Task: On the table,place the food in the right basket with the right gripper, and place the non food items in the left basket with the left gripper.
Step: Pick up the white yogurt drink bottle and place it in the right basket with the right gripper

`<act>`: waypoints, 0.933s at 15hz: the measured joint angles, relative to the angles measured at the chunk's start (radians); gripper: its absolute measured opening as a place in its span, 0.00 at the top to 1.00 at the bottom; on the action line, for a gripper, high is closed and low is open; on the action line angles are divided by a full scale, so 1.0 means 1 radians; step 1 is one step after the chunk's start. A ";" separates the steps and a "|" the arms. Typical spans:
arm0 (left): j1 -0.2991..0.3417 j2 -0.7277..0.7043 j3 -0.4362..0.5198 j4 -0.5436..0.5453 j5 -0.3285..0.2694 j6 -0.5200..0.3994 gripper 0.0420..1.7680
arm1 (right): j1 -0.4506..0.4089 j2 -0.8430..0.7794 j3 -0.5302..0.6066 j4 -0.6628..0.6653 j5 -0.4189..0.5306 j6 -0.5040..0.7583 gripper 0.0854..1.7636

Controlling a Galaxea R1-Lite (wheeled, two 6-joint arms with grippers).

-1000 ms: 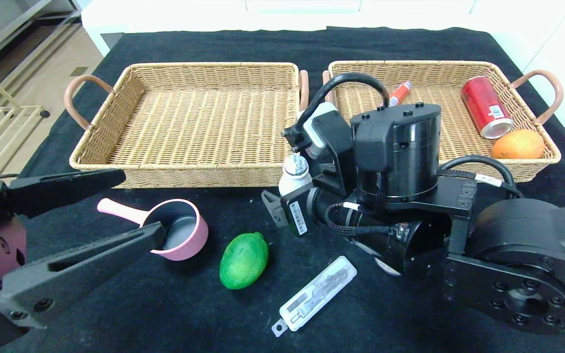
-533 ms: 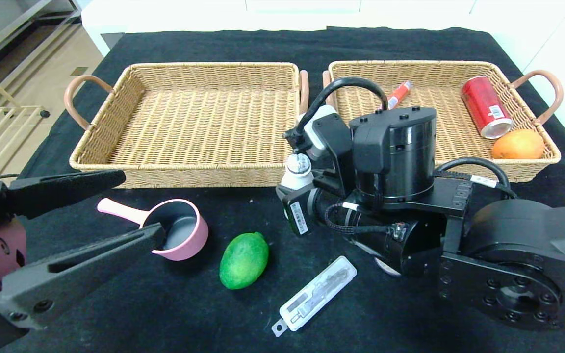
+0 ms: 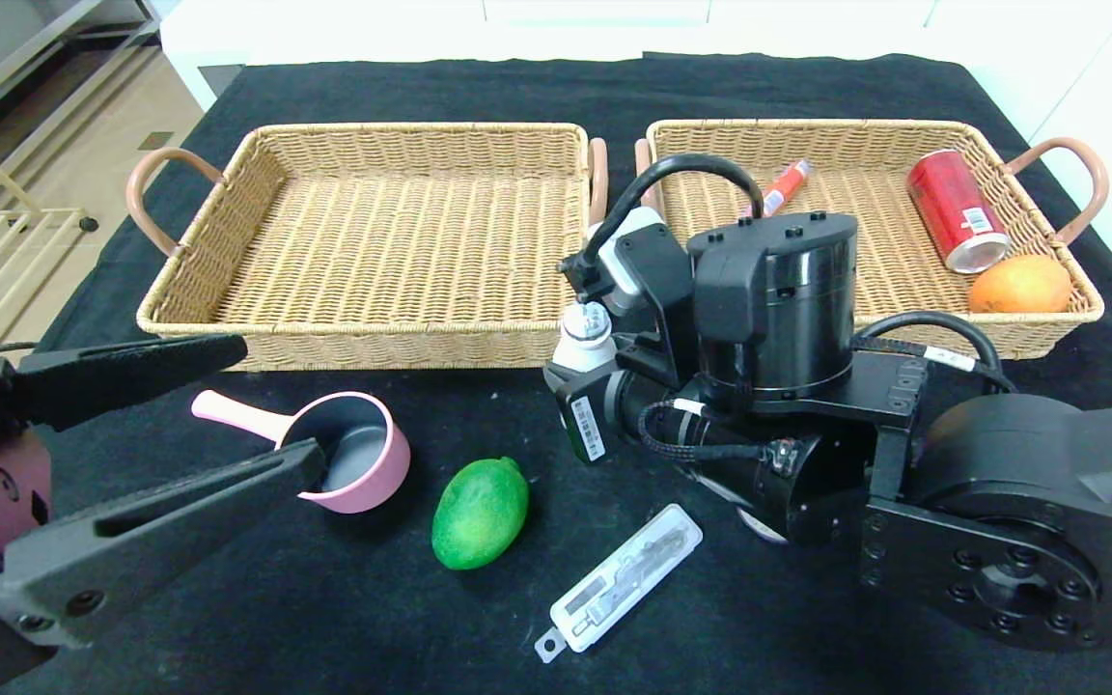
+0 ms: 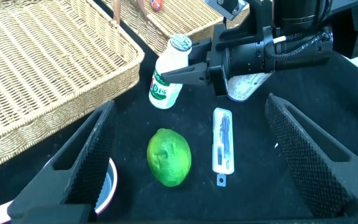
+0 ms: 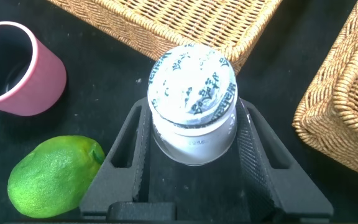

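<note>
My right gripper (image 3: 575,381) is shut on a small white bottle (image 3: 583,340) with a green label, just in front of the gap between the two baskets. In the right wrist view the bottle (image 5: 192,102) sits between both fingers. In the left wrist view the bottle (image 4: 166,81) leans. My left gripper (image 3: 271,403) is open and empty at the front left, over a pink cup (image 3: 353,452). A green lime (image 3: 480,512) and a clear plastic packet (image 3: 625,577) lie on the black cloth.
The left basket (image 3: 363,328) is empty. The right basket (image 3: 903,125) holds a red can (image 3: 957,209), an orange (image 3: 1019,283) and a red tube (image 3: 786,183). The right arm covers the cloth in front of the right basket.
My right gripper's fingers have shut on the white bottle, and the bottle has hardly moved. The left gripper has not moved.
</note>
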 joint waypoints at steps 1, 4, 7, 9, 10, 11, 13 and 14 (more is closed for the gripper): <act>0.000 0.001 0.000 0.000 0.000 0.000 0.03 | 0.000 0.000 0.000 0.000 0.000 -0.001 0.53; 0.000 0.001 0.001 0.000 0.000 0.001 0.03 | 0.009 -0.007 0.001 0.003 0.000 0.000 0.53; 0.000 0.001 0.003 0.000 0.000 0.007 0.03 | 0.033 -0.038 0.001 0.010 0.000 0.000 0.53; 0.000 0.001 0.003 0.000 0.000 0.007 0.03 | 0.036 -0.061 0.004 0.012 -0.020 0.001 0.53; 0.000 0.001 0.002 0.000 0.000 0.007 0.03 | 0.037 -0.074 0.006 0.012 -0.023 0.002 0.53; 0.000 0.001 0.002 -0.001 0.000 0.007 0.03 | 0.038 -0.087 0.007 0.015 -0.025 0.003 0.53; 0.000 0.002 0.003 -0.001 0.000 0.007 0.03 | 0.037 -0.116 0.011 0.019 -0.054 0.003 0.53; 0.000 0.002 0.003 -0.001 0.000 0.007 0.03 | 0.037 -0.131 0.014 0.020 -0.059 0.003 0.53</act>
